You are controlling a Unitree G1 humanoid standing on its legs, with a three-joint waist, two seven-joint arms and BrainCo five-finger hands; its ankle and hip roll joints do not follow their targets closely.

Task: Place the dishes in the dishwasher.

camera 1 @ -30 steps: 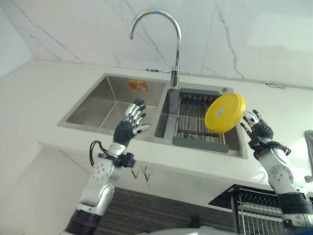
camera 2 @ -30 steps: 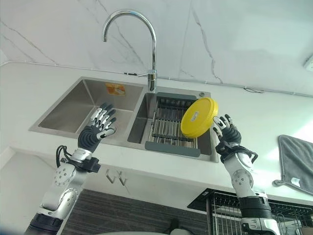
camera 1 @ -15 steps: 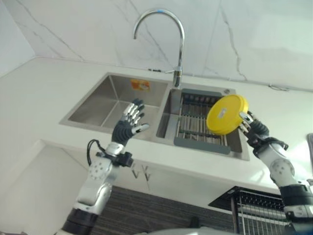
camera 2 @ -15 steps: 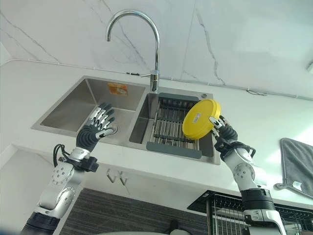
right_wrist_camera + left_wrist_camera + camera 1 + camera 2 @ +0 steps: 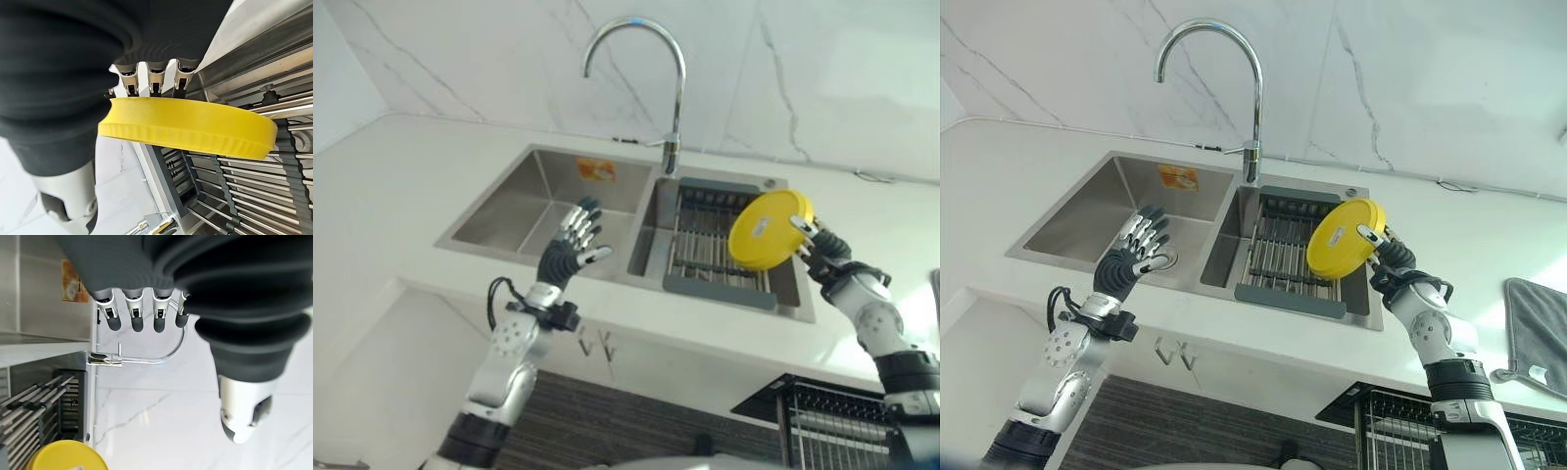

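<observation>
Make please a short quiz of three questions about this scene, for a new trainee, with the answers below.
1. True or false: the right hand holds the yellow dish.
2. Over which basin is the dish: A) left basin, B) right basin with the rack, C) counter?
3. Fill in: the left hand is ____ and holds nothing.

Key: 1 false; 2 B; 3 open.

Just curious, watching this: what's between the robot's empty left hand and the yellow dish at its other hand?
In the right eye view, between the left hand and the yellow dish lie the sink divider and the drying rack.
</observation>
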